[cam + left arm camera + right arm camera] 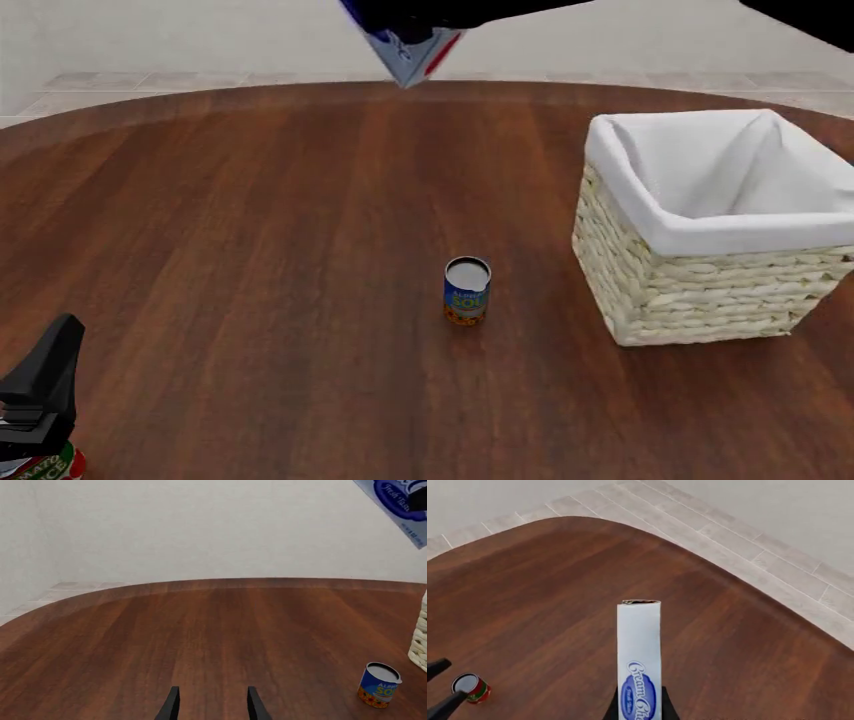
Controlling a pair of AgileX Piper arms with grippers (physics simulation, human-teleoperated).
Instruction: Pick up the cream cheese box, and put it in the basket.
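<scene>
The cream cheese box [408, 55] hangs high over the far side of the table, tilted, in my right gripper [411, 28], which is shut on it. In the right wrist view the box [640, 645] sticks out edge-on from between the fingers [667, 711]. It also shows in the left wrist view [398, 506]. The wicker basket [694, 285] with its white lining stands at the right, well to the right of the box and nearer to me. My left gripper [51, 365] is open and empty, low at the front left; its fingers [171, 706] stand apart.
A small blue-and-orange can [466, 290] stands upright mid-table, left of the basket; it also shows in the left wrist view [378, 685]. A red-and-green can [47, 468] sits at the front left under my left gripper. The basket's edge [420, 642] is beside the blue can.
</scene>
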